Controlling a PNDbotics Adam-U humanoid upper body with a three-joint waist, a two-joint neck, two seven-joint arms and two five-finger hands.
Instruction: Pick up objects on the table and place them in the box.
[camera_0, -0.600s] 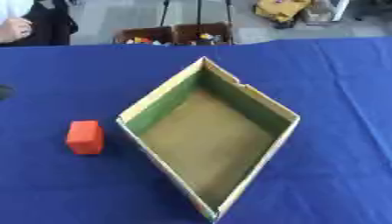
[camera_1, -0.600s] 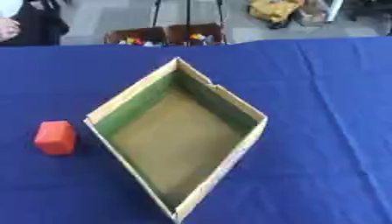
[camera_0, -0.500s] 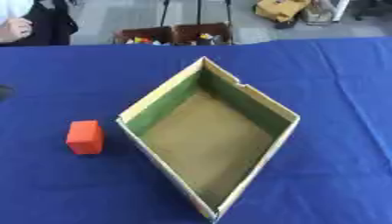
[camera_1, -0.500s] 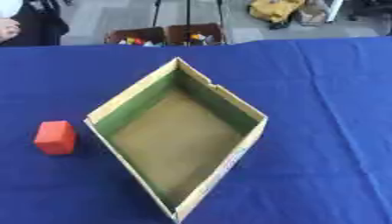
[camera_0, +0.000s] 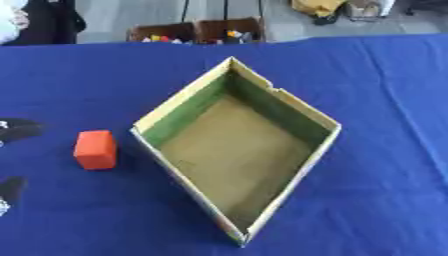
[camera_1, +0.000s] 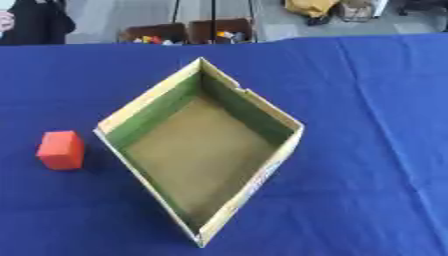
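1. Looks like a lab or test room rather than a home.
2. Counter (camera_0: 376, 75) draped in plain blue cloth.
3. Bare grey floor (camera_0: 114, 20) beyond the far edge.
4. Two open cardboard cartons (camera_0: 197, 31) of small coloured items on that floor.
5. Thin dark stand legs (camera_0: 226, 9) behind the cartons.

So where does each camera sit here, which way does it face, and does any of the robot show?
Left eye view: in the robot's head, looking down at the blue table, the box and the orange block; dark fingertips of the left hand show at the left edge.
Right eye view: beside it, facing the same way; no part of the robot shows.
Shared: box, block, table, and crates on the floor beyond.
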